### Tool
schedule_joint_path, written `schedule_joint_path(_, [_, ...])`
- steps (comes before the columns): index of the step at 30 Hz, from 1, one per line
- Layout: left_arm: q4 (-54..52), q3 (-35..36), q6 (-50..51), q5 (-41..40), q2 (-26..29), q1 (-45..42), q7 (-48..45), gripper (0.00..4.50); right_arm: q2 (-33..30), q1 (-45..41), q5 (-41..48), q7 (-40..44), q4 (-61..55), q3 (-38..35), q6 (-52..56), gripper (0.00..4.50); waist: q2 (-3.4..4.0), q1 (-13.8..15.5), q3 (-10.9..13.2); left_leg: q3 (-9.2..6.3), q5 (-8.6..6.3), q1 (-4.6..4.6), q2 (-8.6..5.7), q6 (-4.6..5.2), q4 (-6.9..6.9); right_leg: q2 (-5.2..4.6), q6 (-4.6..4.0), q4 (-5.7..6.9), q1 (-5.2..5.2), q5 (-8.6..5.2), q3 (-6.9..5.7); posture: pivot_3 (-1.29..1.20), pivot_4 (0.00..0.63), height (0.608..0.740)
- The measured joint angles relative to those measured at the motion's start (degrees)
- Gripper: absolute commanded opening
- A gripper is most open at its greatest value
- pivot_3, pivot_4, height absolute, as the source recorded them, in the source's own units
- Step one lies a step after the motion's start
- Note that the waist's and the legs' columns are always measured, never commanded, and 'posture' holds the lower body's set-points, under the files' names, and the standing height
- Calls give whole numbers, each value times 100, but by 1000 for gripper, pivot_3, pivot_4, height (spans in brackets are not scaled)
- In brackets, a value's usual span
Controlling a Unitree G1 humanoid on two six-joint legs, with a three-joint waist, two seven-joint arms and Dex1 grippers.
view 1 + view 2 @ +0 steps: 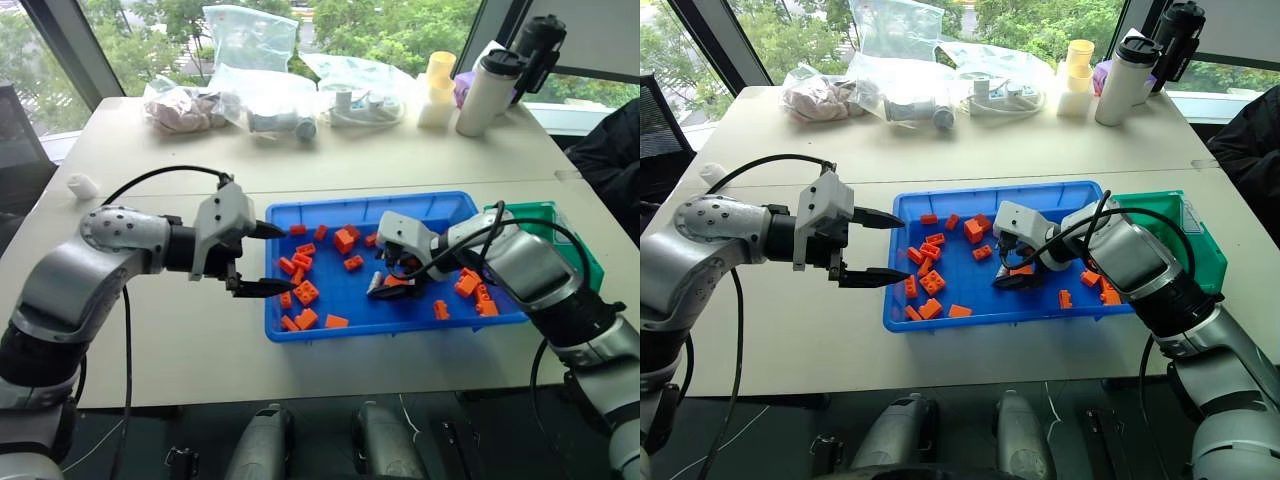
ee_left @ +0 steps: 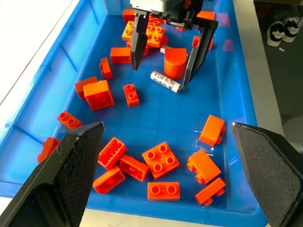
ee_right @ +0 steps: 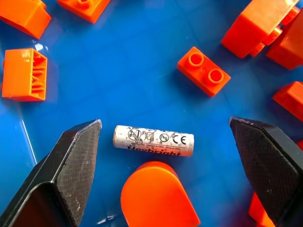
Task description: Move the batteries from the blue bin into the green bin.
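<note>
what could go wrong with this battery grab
The battery lies between the right gripper's open fingers, but an orange round-topped brick sits right beside it, so closing could pinch or shove the brick as well. Lying on its side in the blue bin, the battery might also roll out of the grip.

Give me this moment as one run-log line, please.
right gripper: open, straddling battery in blue bin | left gripper: open at bin's left edge | green bin: no batteries visible
</note>
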Motion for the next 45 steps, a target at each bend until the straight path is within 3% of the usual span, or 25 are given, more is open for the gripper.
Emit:
schedule_joint_path(14, [130,-117,-162,207,-136,1,64,4500,12,3,-367,-184,-343,299,484,4451,0,-3,0,0,0,0,0,0,0,1,0,1,0,0,0,0,150,740])
schedule_joint_path(17, [168,-120,-216,236,-183,-2,63,4500,102,5,-413,-262,-348,342,568,3593,0,-3,0,-1,0,0,0,0,0,1,0,1,0,0,-1,0,150,740])
schedule_joint_path(20, [212,-121,-239,276,-209,-23,63,4500,196,5,-457,-360,-349,347,608,2183,0,-5,0,-1,0,0,0,0,0,1,0,1,0,0,-1,0,150,740])
schedule_joint_path(30, [284,-120,-275,356,-244,-27,60,4500,277,-4,-476,-535,-421,188,741,2187,-1,-5,-1,-1,0,0,0,0,0,0,0,1,0,0,-2,0,150,740])
schedule_joint_path(33, [285,-100,-261,312,-346,-49,75,4500,270,-140,-298,-700,-420,-472,914,2187,1,4,0,-1,0,-1,-2,0,0,-2,0,1,-1,0,-1,0,150,740])
schedule_joint_path(36, [284,-53,-192,95,-509,-221,99,4500,196,-417,-156,-1148,-374,-1736,1189,2187,0,46,0,-6,0,-6,-3,0,1,-5,0,0,-1,0,-6,0,150,740])
schedule_joint_path(40, [337,105,-220,-44,-773,-551,211,4500,-575,-49,-144,-1611,-258,-3408,1450,2187,-5,164,-3,-6,-1,-7,-10,1,-3,-12,0,-10,4,0,-9,0,150,740])
schedule_joint_path(45, [603,-148,-395,17,-1025,-749,120,4500,-1091,1021,-95,-1762,-304,-4013,1598,2187,-1,63,-5,7,-1,0,-5,1,-3,-6,0,-1,4,0,1,0,150,740])
